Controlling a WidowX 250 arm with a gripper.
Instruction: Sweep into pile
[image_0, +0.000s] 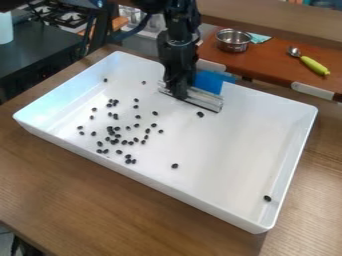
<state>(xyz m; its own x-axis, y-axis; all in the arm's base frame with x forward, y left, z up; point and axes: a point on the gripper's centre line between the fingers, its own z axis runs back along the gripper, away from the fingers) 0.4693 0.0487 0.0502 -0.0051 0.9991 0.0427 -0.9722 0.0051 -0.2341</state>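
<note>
My gripper (179, 94) hangs over the far side of the white tray (227, 145), near its back wall. It is shut on a sweeping tool (204, 99) with a pale, flat blade; the blade is low, at or just above the tray floor. Many small black beans (115, 131) lie scattered over the left half of the tray, densest left of its middle. One bean (200, 114) sits just in front of the blade, another (175, 165) nearer the front wall, and one (267, 198) by the right corner.
The tray's raised walls surround the beans on a brown wooden table (100, 200). Behind it, a reddish-brown counter (274, 62) holds a metal pot (233, 41), a teal cloth (258, 38) and a spoon with a yellow-green handle (314, 65). A dark surface (40, 55) stands at the upper left.
</note>
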